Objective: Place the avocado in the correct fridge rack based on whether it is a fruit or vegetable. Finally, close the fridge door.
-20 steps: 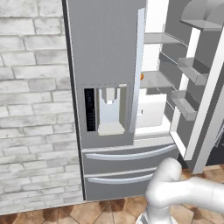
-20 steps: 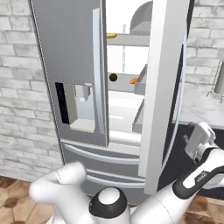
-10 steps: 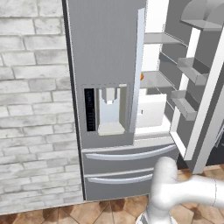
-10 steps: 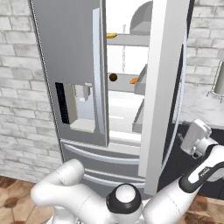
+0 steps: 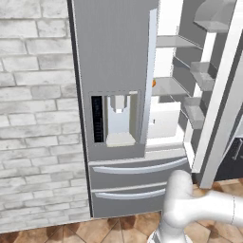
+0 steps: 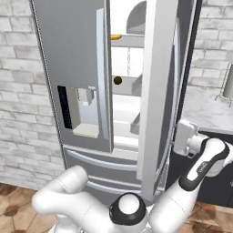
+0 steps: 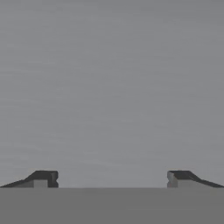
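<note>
The robot's tool [image 7: 112,179], its fingertips spread wide and holding nothing, faces the brushed grey outer face of the open fridge door [image 6: 157,91] at close range. Door-closing appears to be the step in hand; the next move calls for a steady push to swing it shut. Deeper inside, well apart from the tool, the avocado [image 6: 118,80] rests on the fridge rack [image 6: 128,85].

open fridge door [image 6: 157,91] blocking interior, grey panel close before jaws

Dark brown-olive avocado [image 6: 118,80], pale-grey fridge rack [image 5: 167,87], yellow banana [image 6: 116,36], whitish-grey brick wall [image 5: 38,118]
</note>
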